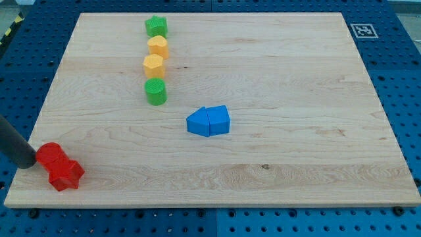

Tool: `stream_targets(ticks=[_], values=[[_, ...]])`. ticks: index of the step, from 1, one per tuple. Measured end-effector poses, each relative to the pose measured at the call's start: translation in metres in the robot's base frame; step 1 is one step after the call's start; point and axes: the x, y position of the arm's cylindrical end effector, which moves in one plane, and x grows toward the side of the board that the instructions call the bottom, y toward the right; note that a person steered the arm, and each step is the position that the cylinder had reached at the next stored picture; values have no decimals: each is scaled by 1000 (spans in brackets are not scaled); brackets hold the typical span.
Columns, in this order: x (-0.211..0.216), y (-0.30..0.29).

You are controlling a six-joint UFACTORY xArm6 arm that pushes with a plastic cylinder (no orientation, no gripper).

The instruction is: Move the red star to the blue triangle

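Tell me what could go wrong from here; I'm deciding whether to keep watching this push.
My tip touches the upper of two touching red blocks near the board's bottom-left edge; a skewed push might split them or drop one off. The two blue blocks also touch, so arriving could scatter them.

Wooden board (296,79) with red blocks (59,166), blue blocks (208,121), and a green-yellow-yellow-green column (156,60).

Star (66,174) far left of triangle (198,122)

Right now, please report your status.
My tip touches the red blocks at their left. Blue triangle up-right, beside blue block. Path between clear.
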Motion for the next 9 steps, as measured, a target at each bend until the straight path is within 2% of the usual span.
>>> stream_targets(ticks=[1,2,7,9], values=[[4,0],[29,2],[36,129],[36,116]])
